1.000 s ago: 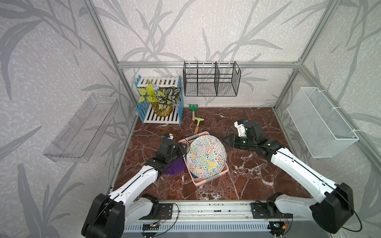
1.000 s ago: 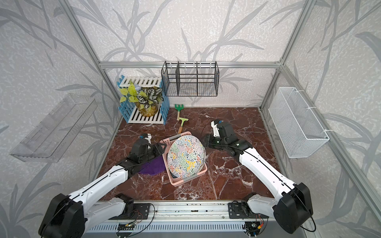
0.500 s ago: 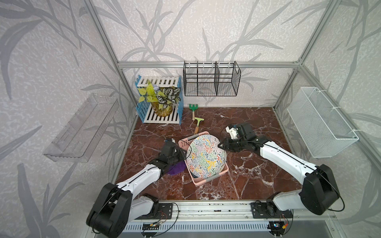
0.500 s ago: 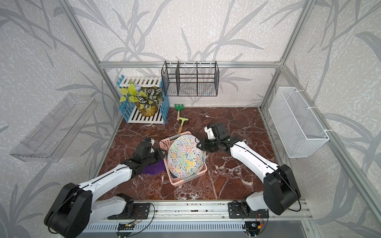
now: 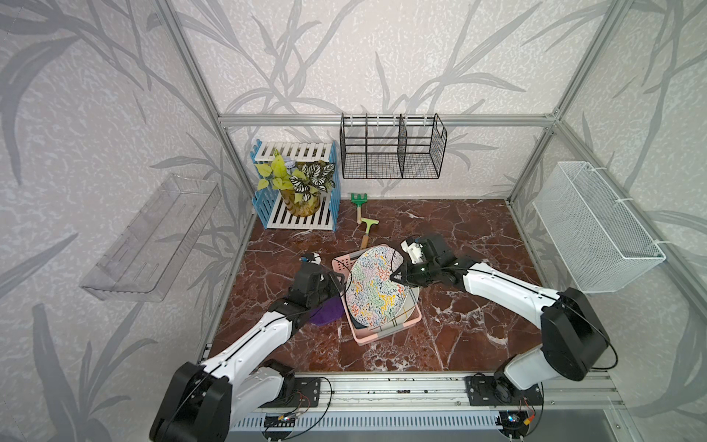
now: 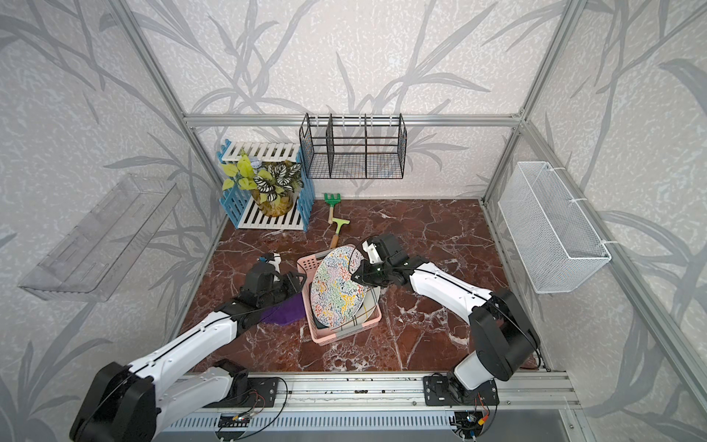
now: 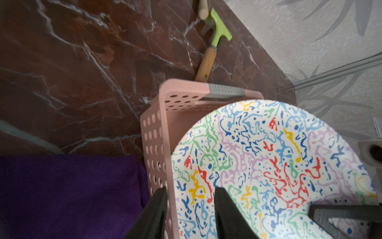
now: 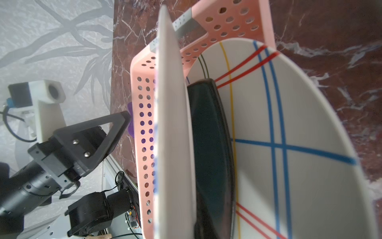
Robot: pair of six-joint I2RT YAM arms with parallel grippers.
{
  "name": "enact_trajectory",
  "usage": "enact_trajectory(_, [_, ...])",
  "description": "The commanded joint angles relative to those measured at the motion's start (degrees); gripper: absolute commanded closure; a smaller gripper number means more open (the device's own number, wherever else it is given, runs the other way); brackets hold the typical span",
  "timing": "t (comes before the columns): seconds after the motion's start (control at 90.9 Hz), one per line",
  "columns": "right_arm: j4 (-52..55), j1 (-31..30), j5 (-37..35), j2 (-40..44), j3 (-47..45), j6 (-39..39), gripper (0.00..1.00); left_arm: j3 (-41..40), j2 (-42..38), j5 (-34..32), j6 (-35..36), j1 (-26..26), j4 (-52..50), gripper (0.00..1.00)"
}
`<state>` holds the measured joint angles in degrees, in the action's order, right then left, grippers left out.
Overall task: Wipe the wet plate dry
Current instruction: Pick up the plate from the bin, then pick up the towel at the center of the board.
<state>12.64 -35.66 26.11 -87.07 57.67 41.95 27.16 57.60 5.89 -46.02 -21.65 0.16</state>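
The plate with many-coloured squiggles stands tilted on edge in a pink perforated basket. My right gripper is shut on the plate's right rim. The right wrist view shows the plate edge-on. My left gripper is open, its jaws astride the basket's left wall: one finger is outside it, the other is in front of the plate's face. A purple cloth lies on the floor left of the basket, under the left arm.
Behind the held plate the basket holds a dark plate and a white plate with coloured lines. A green rake and a green scraper lie behind the basket. A potted plant sits at the back left.
My right gripper has moved left to the plate's rim and shut on it. My left gripper has stayed at the basket's left wall.
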Motion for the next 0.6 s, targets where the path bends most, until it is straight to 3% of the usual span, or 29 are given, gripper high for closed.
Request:
enact_trajectory(0.0, [-0.5, -0.2, -3.8, 5.7, 1.3, -1.4, 1.0, -1.1, -6.2, -11.9, 0.6, 0.6, -8.2, 0.55])
enact_trajectory(0.099, [-0.8, 0.1, -6.6, 10.6, 0.9, -1.1, 1.0, -2.0, -7.3, -11.7, 1.2, 3.6, -11.1, 0.52])
enact_trajectory(0.209, [-1.3, 0.1, -10.8, 15.4, -0.2, -0.1, 1.0, -1.8, -2.4, -7.3, 2.2, 7.0, -11.7, 0.47])
enact_trajectory(0.418, [0.4, 0.6, -14.5, 21.2, -0.5, 0.1, 1.0, -1.5, 6.5, -1.7, 5.7, 7.4, -7.4, 0.31])
enact_trajectory(0.594, [1.0, 0.8, -15.1, 22.8, -0.9, 0.5, 1.0, -2.8, 10.1, -5.7, 4.0, 6.2, -9.4, 0.3])
